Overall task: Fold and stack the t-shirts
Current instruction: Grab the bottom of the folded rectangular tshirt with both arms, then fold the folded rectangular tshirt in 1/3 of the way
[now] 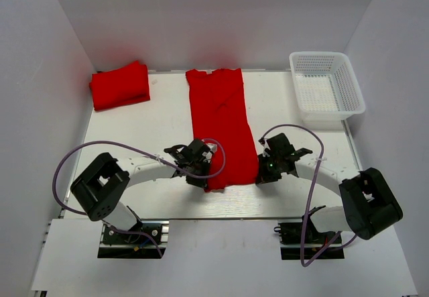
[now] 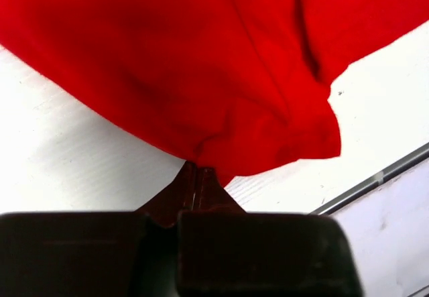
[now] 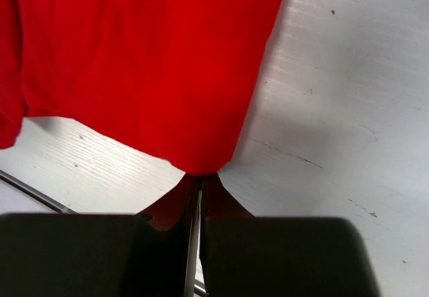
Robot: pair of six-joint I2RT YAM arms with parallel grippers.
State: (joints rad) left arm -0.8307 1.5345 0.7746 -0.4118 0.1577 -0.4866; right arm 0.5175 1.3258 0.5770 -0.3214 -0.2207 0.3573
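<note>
A bright red t-shirt [image 1: 221,126] lies on the white table as a long narrow strip, folded lengthwise, collar end at the back. My left gripper [image 1: 201,169] is shut on its near left corner; the left wrist view shows the cloth [image 2: 201,76] bunched at the closed tips [image 2: 198,171]. My right gripper [image 1: 263,169] is shut on its near right corner; the right wrist view shows the shirt [image 3: 147,69] pinched at the closed tips [image 3: 200,177]. A second red t-shirt [image 1: 120,86] lies folded at the back left.
A white plastic mesh basket [image 1: 326,89] stands at the back right. White walls enclose the table on three sides. The table's metal front edge [image 2: 375,180] runs a little in front of the shirt's near hem. Purple cables loop over both arms.
</note>
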